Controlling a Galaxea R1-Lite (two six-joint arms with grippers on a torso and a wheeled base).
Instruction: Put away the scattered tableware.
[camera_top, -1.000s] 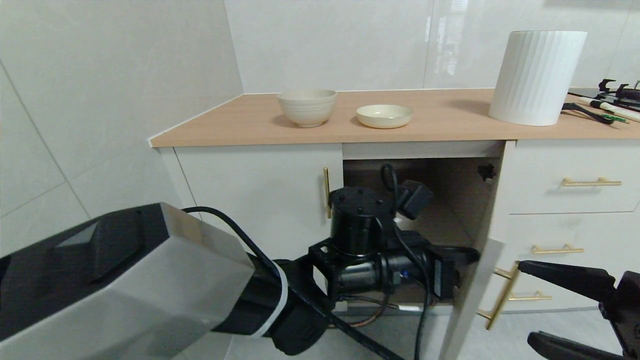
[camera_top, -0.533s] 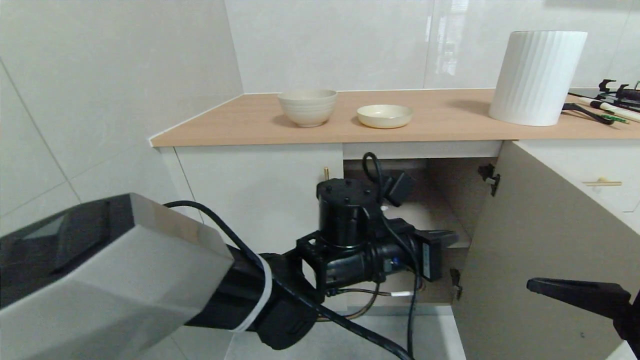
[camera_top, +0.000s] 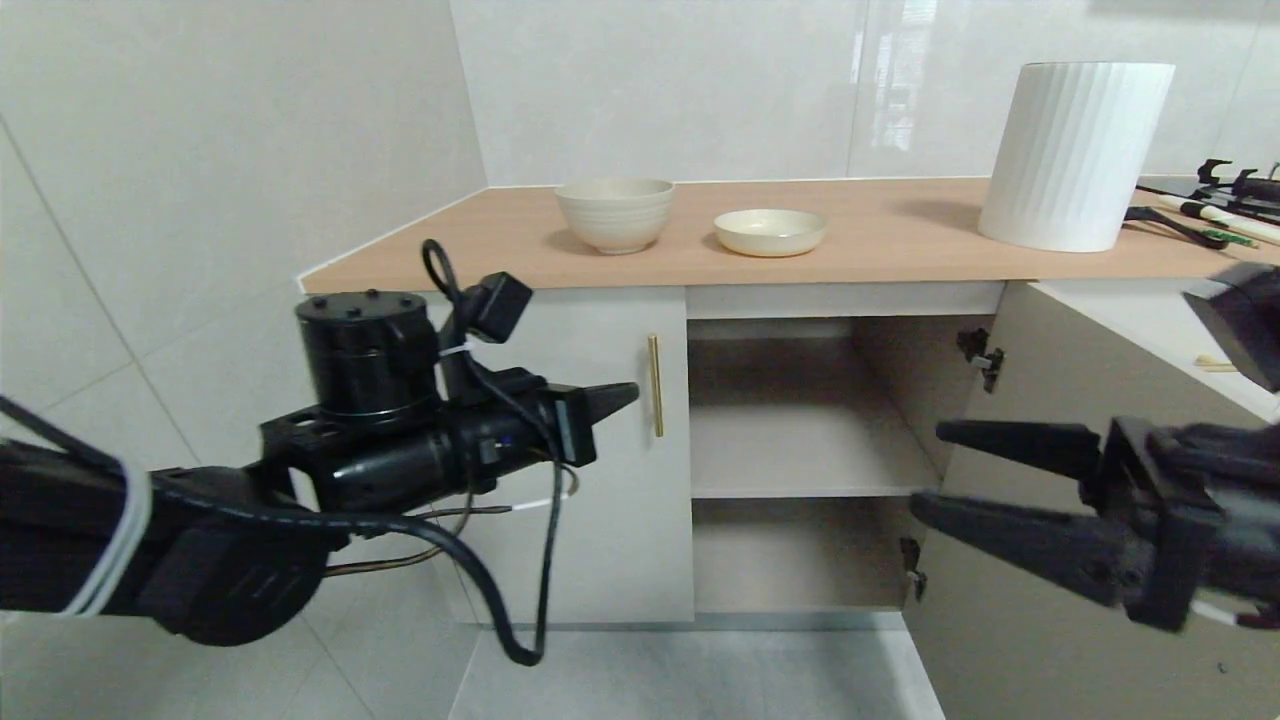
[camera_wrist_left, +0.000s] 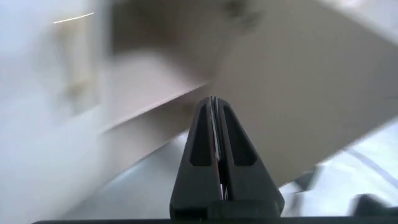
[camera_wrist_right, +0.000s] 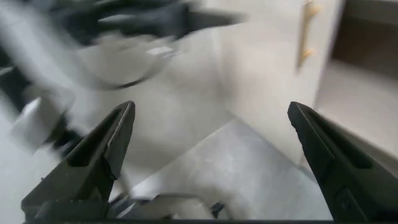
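We are in a home kitchen.
At twelve o'clock a wood-grain laminate countertop (camera_top: 900, 250) runs under glossy white wall tiles (camera_top: 650, 90). It carries a beige ribbed ceramic bowl (camera_top: 614, 212) and a shallow cream dish (camera_top: 769, 231). At five o'clock sits an open two-shelf cupboard (camera_top: 790, 460) beside a cream door with a slim brass bar handle (camera_top: 654, 386).

- Light: soft, even room light is falling from above. The head view is reading bright overall.
- Glare: a pale vertical sheen is streaking the glossy wall tiles (camera_top: 890, 90) behind the countertop (camera_top: 900, 250).
- Shadows: the white ribbed canister (camera_top: 1075, 150) is throwing a faint shadow toward the robot's left. The bowl (camera_top: 614, 212) and shallow dish (camera_top: 769, 231) are casting thinner ones the same way. The open cabinet interior (camera_top: 790, 440) is sitting dimmer than the fronts.
- Blur: the right gripper (camera_top: 928, 468) is showing soft-edged in the head view. Backgrounds are smearing in both wrist views, while the left gripper (camera_wrist_left: 213, 106) is showing crisp.
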